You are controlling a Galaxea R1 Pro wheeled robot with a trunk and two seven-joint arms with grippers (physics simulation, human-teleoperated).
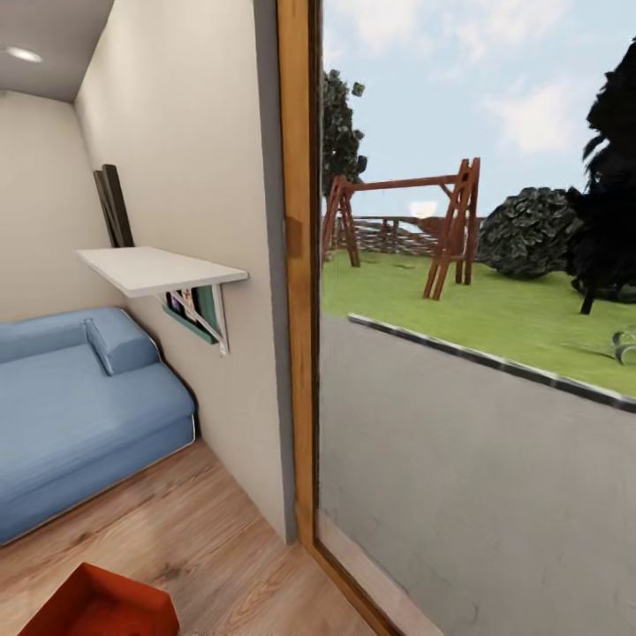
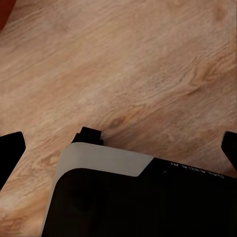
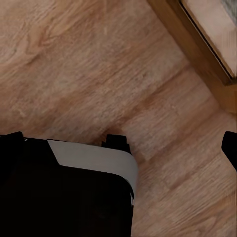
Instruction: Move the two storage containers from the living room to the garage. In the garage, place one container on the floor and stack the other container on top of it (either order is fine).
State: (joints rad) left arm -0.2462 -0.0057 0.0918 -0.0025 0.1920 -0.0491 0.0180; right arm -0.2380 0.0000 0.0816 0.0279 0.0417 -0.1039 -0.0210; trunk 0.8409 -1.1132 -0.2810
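Left gripper [image 2: 118,145] spread over plank floor [image 2: 128,64]; container [image 1: 102,605] corner near; doorframe [image 1: 299,265] right

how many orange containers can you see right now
1. A corner of one container shows at the bottom edge of the head view, on the wood floor in front of the sofa. The second may be out of frame.

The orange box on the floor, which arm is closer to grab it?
Probably the left. The orange box sits low on the head view's left, and its edge shows near the left pincer, whose tips are spread.
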